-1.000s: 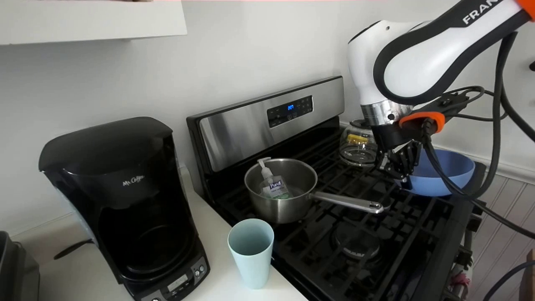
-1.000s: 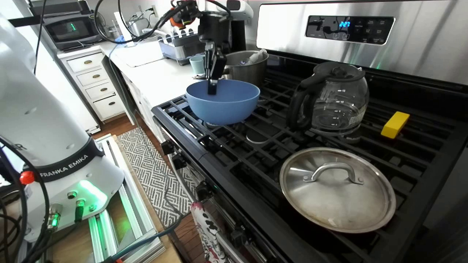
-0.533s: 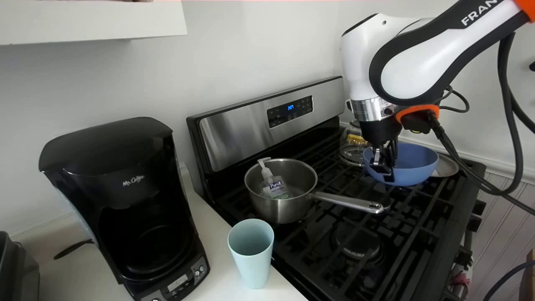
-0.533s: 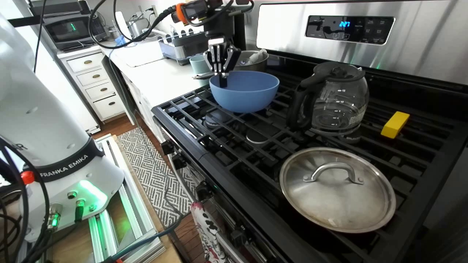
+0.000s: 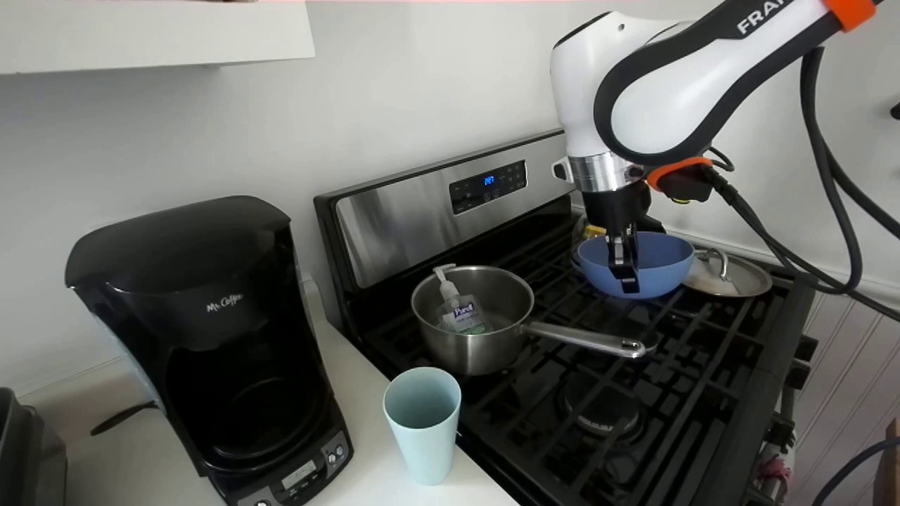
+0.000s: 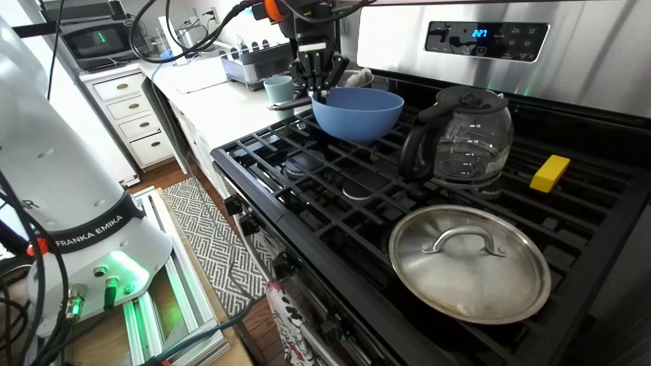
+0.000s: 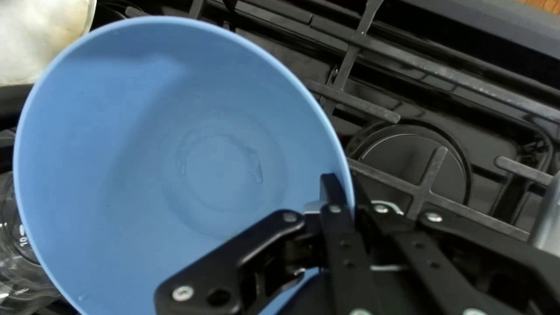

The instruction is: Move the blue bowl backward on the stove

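Black gas stove: rearward move judged partway. Blue bowl on stove or just above it, cannot tell which, between steel saucepan and glass carafe. Pincer clamped on bowl rim, jaws straddling it, so set-down and release apparently remain; more rearward travel perhaps too.

Counts: one stove, one coffee maker, one bowl, one saucepan, one steel lid, one carafe, one light-blue cup, one Purell pump bottle, one yellow block.

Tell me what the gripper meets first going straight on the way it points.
Probably the stove's grates: the gripper points down, shut on the blue bowl at its rim, and the bowl would press there; any gap beneath is unclear.
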You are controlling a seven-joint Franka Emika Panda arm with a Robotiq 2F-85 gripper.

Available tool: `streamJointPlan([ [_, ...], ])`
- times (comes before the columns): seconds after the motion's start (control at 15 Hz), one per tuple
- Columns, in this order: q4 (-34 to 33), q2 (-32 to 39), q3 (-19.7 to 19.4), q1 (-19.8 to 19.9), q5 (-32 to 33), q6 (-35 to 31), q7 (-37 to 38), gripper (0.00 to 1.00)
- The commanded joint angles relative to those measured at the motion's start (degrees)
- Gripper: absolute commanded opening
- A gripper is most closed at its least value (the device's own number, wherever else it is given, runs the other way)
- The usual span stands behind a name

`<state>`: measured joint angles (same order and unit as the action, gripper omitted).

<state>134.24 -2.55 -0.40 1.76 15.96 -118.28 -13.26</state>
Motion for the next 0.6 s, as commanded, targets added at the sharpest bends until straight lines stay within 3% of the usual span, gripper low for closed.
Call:
streamJointPlan([
  [0.0,-0.34,0.39,-0.25,-0.31,-0.01,0.13,-0.02,0.01],
  [0.27,0.23,1.85,-0.67,-0.11,0.77,-9.18,-7.58,0.01],
  [0.53,-2.46,5.93,-0.61,-0.09,2.85,-13.26,-9.46,0.01],
])
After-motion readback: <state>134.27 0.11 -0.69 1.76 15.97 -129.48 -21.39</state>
